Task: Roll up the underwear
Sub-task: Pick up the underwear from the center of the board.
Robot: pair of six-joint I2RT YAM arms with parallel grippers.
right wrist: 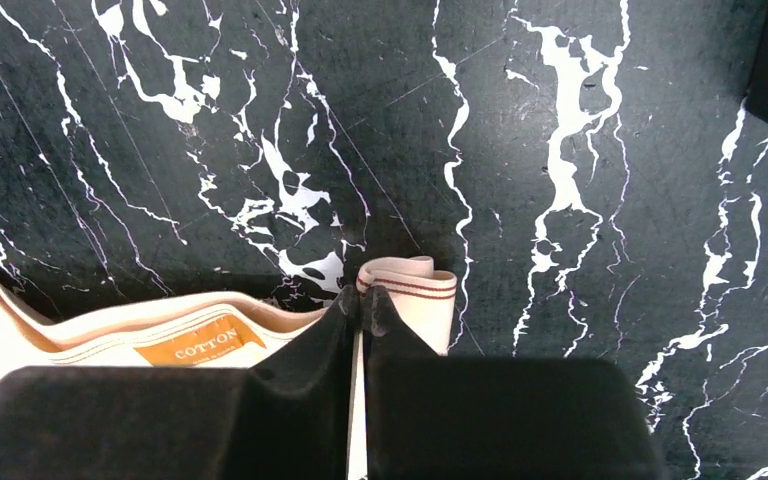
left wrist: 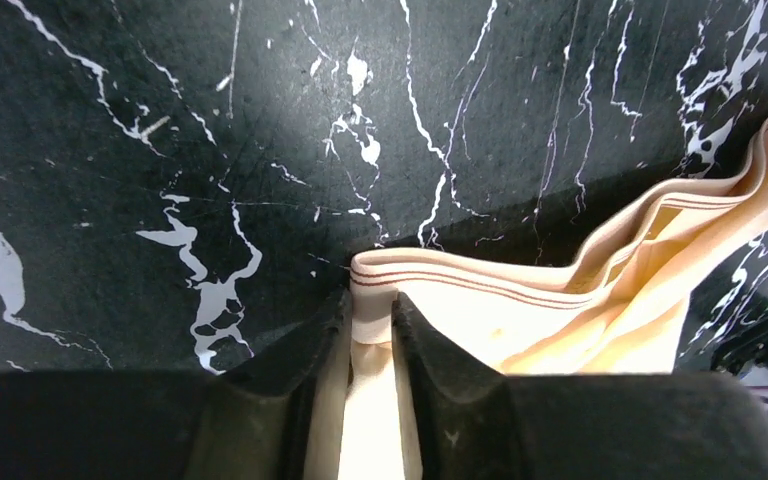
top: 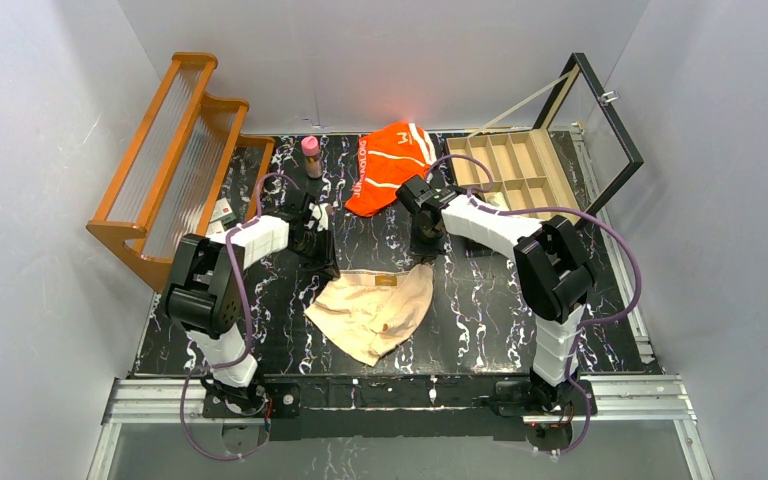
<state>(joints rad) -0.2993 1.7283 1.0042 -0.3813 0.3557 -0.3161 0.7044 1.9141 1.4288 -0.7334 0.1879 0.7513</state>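
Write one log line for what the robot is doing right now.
left gripper: shut on beige underwear waistband | right gripper: shut on same waistband | orange underwear: lying apart at back | roll: not started

The top camera looks down from above and behind over the whole bench (top: 480, 320). Both wrist cameras face the bench closely; all three share the beige underwear (top: 375, 310).

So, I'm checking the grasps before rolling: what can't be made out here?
Top view: the left arm and right arm hide both grips on the beige underwear.
Left wrist view: left gripper body covers the cloth below the waistband.
Right wrist view: right gripper does likewise.
Top view: orange underwear lettering too small.
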